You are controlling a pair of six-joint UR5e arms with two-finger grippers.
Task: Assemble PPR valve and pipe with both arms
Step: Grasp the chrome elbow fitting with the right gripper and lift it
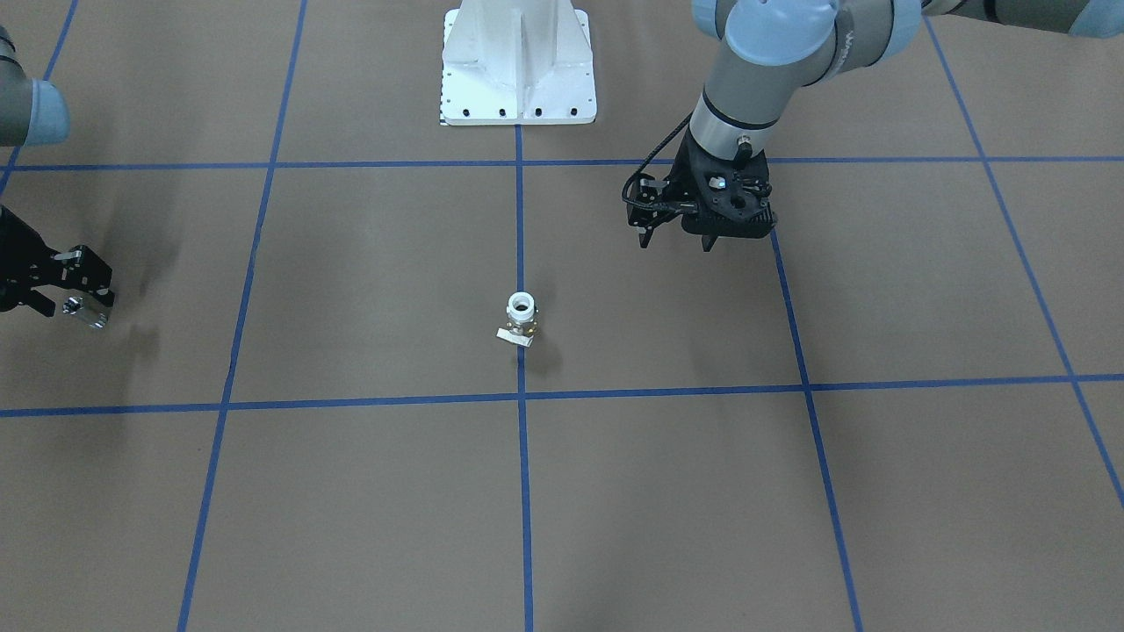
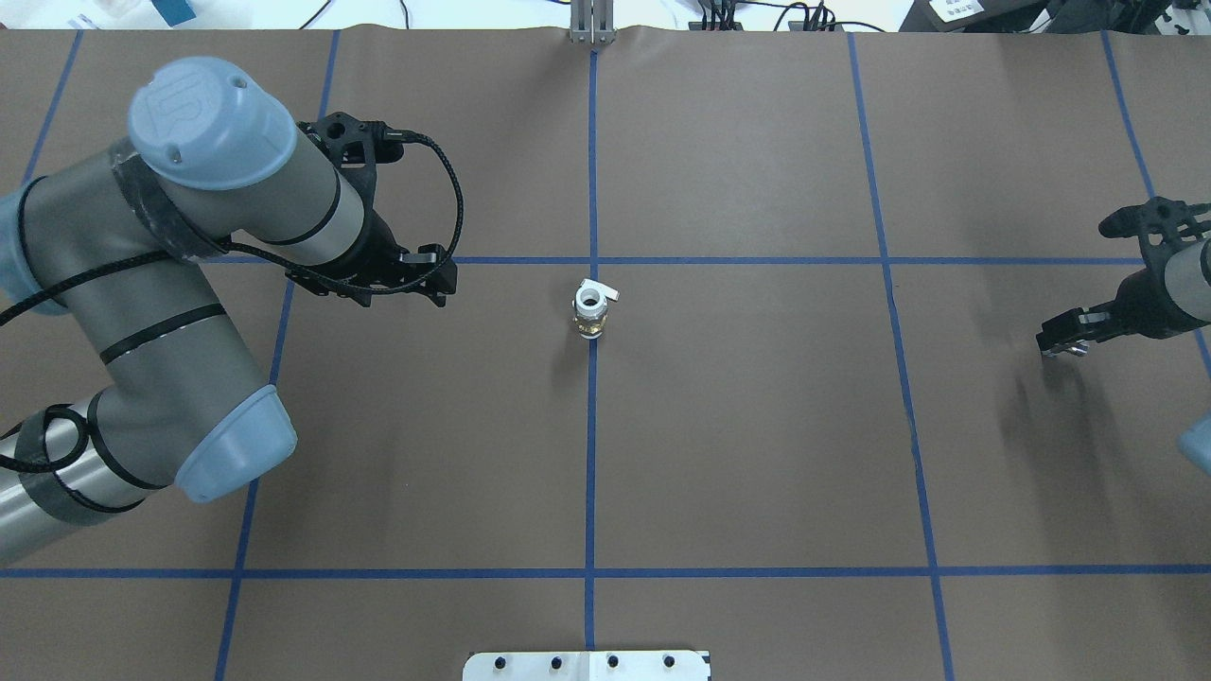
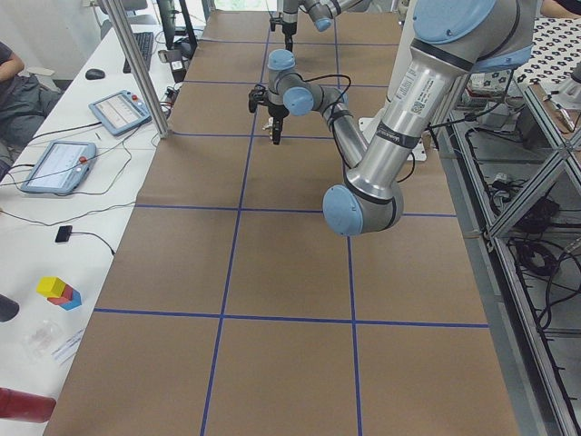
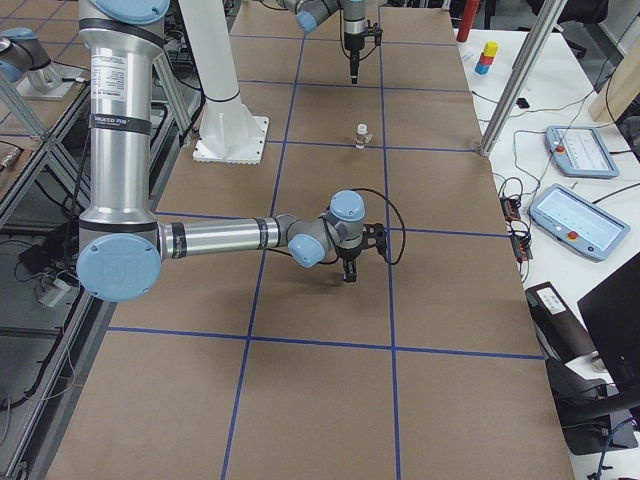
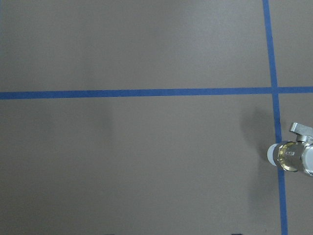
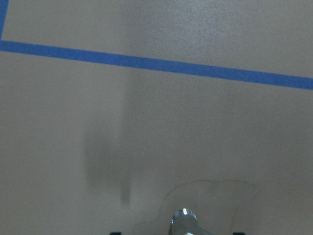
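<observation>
Brown paper crossed with blue tape (image 1: 520, 219) covers the desk (image 1: 351, 491). The valve (image 1: 522, 318) stands upright at its centre, right on a tape line, with its white collar (image 1: 522, 305) facing up and its flat tab (image 1: 514, 335) sticking out low at one side.

The left claw (image 1: 676, 241) hangs near the valve but apart from it, its tips spread and nothing between them. The right claw (image 1: 83, 305) is far off at the desk's edge, still wide open and starting to close at the little silver pipe (image 1: 88, 314).

The valve looks small, light and rigid, and its narrow footing should make it easy to knock over. The brass middle seems the best place to grip, squarely from both sides, leaving the collar's mouth free and avoiding the tab. The pipe is smooth metal and probably slippery, so it may twist in the grip when it is pressed in.
</observation>
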